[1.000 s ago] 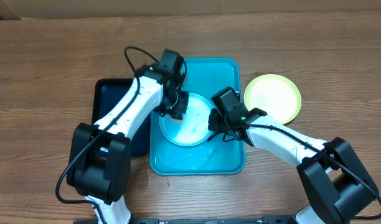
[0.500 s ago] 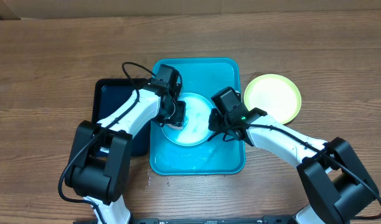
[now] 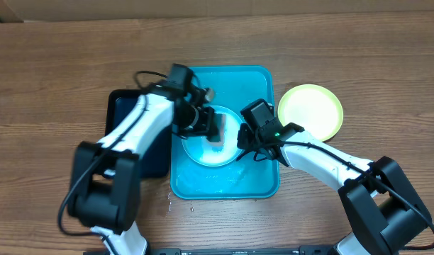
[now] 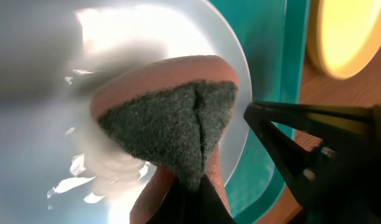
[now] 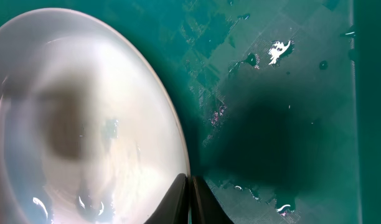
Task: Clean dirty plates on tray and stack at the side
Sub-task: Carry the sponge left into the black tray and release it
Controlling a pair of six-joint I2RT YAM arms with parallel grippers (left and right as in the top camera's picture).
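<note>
- The left gripper (image 3: 207, 126) is clamped on a sponge (image 4: 172, 118), orange with a dark green scouring face.
- The sponge's green face presses on the cyan plate (image 3: 203, 152), on its upper middle part as seen from overhead.
- The cyan plate lies inside the blue tray (image 3: 259, 78), about mid-tray and closer to the left wall.
- The right gripper (image 5: 190, 194) has its fingers nearly together, pinching the right rim of the cyan plate; the rim runs between the two tips.
- In the left wrist view the black fingers of the right gripper show just beside the sponge, at the plate's edge.
- The plate's whitish centre looks wet and glossy; no red smears can be made out.
- The tray floor is wet, with bright drops near the right gripper.
- A yellow-green plate (image 3: 310, 112) sits on the table (image 3: 61, 71) just right of the tray, apart from both grippers.
- A black tray (image 3: 128, 106) lies against the blue tray's left side, under the left arm.
</note>
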